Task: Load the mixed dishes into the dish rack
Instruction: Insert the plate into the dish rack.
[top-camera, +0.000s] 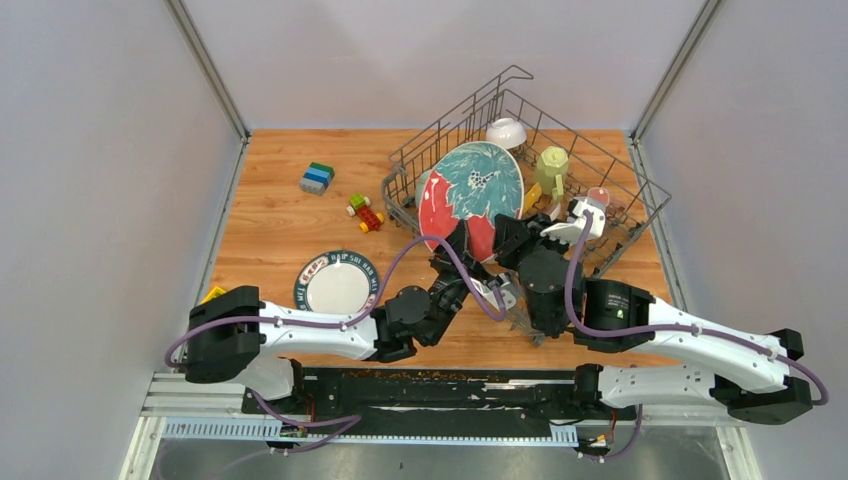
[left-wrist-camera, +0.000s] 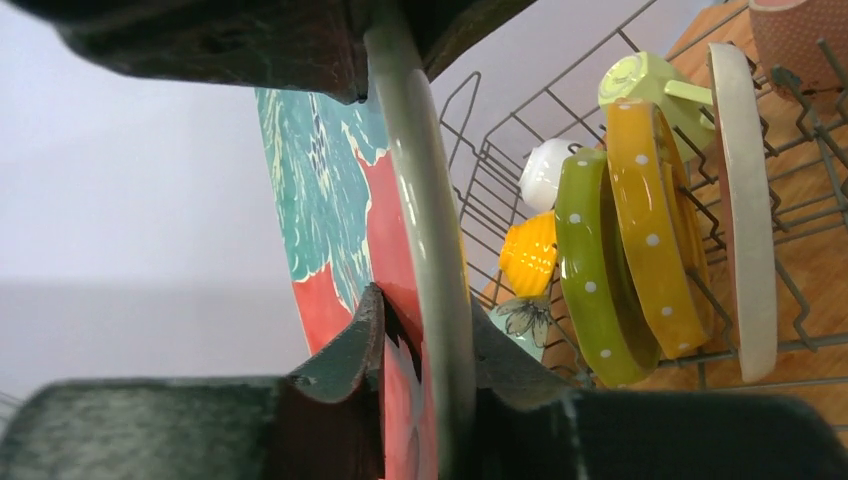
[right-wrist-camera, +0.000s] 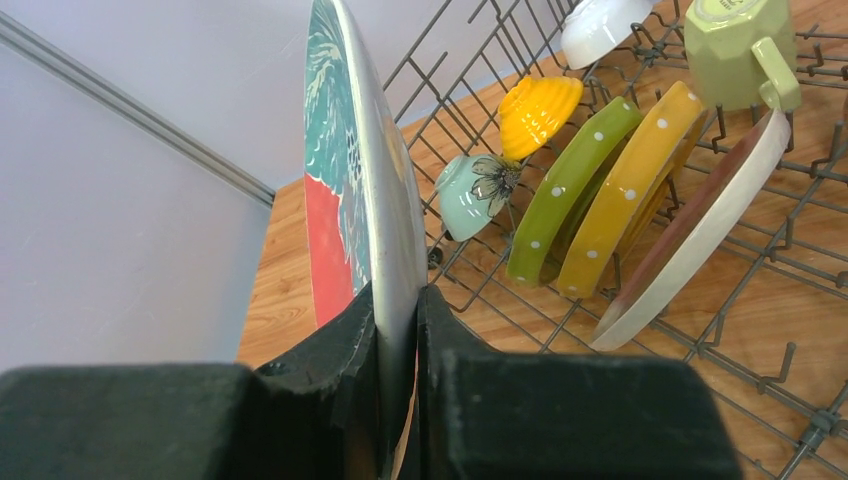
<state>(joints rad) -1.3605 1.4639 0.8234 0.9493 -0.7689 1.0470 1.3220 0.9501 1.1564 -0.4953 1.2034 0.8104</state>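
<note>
The wooden desk (top-camera: 275, 245) fills the middle of the top view between pale grey walls. Toward its upper left lies 1 stack of blue, green and grey blocks (top-camera: 317, 178). Just below and right of it sits a cluster of red, yellow and green blocks (top-camera: 364, 212). A small yellow piece (top-camera: 213, 294) shows at the desk's left edge.

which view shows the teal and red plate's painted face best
Top external: the teal and red plate shows nearly its whole painted face there. Both wrist views catch it almost edge-on, with only a strip of the pattern.
</note>
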